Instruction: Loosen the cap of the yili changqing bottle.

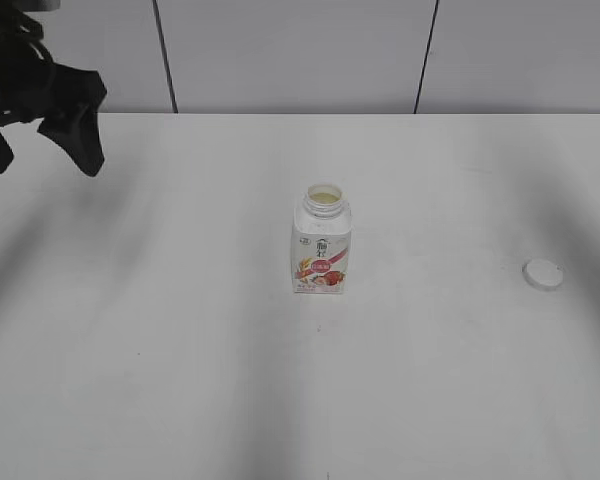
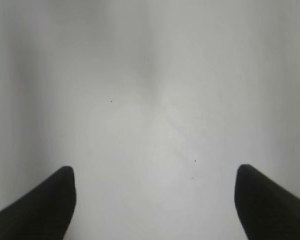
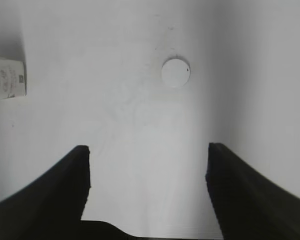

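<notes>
bottle (image 1: 321, 243) upright, neck open | cap (image 1: 542, 273) off on tabletop (image 1: 180, 350), well apart | both pincers (image 2: 155, 200) (image 3: 147, 170) spread, empty

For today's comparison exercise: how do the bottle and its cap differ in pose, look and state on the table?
The yili changqing bottle stands upright mid-table; the cap lies flat, apart, to its right. The bottle is tall with a pink-red label; the cap is a small plain disc. The bottle's neck is open, and the cap is off it. Both are white.
</notes>
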